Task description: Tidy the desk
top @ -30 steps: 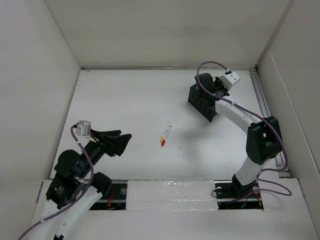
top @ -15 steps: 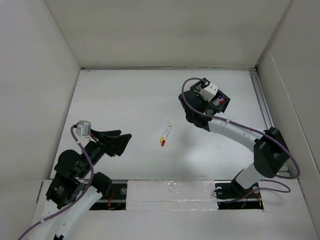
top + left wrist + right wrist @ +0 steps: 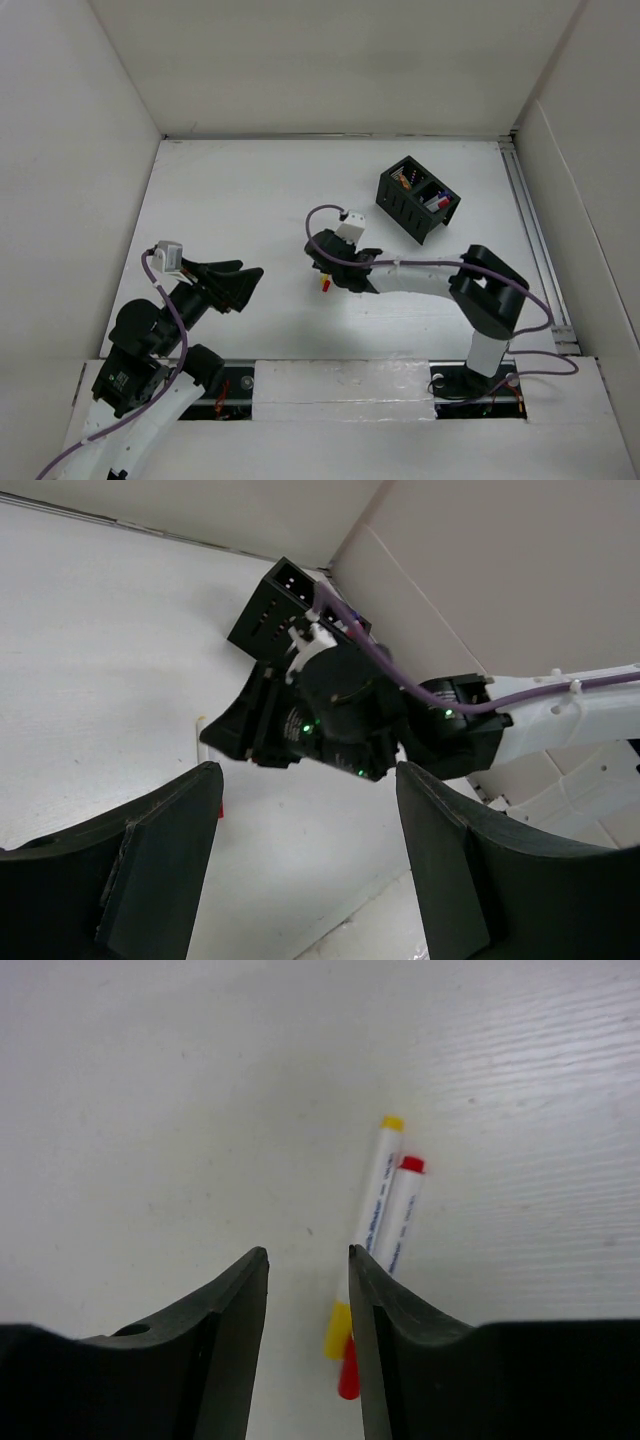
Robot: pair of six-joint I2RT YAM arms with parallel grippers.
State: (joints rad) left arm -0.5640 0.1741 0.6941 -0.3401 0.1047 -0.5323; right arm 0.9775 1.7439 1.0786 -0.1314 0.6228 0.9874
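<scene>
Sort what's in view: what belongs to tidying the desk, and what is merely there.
Belongs to the job: large flat white desk; white marker with yellow ends; white marker with red ends beside it; small black two-compartment organizer box; right gripper, open over the markers.
Merely there: white panel walls; thin metal rail; left gripper, open, holding nothing.

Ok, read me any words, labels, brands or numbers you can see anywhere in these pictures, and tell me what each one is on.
No text here can be read.
yellow-capped marker: faint print along its white barrel, too small and blurred to read.
red-capped marker: faint print on the barrel as well, unreadable.
black organizer box and desk: no lettering visible.
</scene>
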